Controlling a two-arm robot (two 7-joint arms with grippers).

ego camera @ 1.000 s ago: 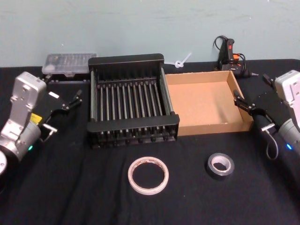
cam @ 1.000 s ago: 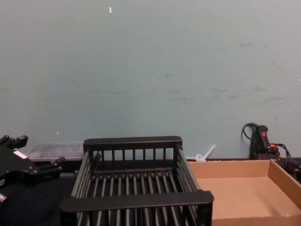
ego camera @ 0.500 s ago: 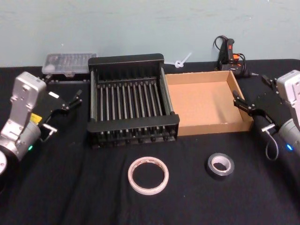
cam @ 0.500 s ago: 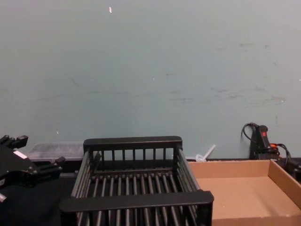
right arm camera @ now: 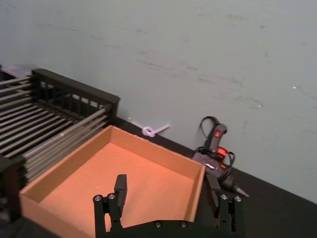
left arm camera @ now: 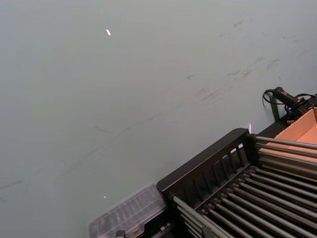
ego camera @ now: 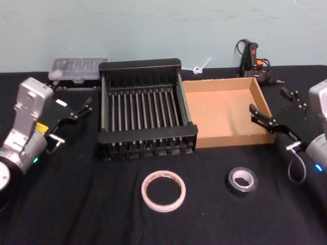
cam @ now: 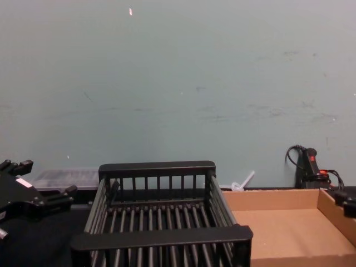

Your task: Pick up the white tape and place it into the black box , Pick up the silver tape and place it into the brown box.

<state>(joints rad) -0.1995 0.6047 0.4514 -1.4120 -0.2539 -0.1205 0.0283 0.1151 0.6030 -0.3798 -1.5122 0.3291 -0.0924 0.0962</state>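
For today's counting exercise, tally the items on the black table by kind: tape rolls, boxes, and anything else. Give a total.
Tape rolls: 2, the white tape and the silver tape
Boxes: 2, the black box and the brown box
Clear plastic case: 1
Glue gun: 1
White zip tie: 1
Total: 7

White tape [ego camera: 163,190] and silver tape [ego camera: 241,180] lie flat near the table's front edge; black box [ego camera: 147,137] and brown box [ego camera: 229,138] touch behind.

black table [ego camera: 76,204] | black box [ego camera: 145,133] | brown box [ego camera: 225,113] | white tape [ego camera: 163,190] | silver tape [ego camera: 241,180]
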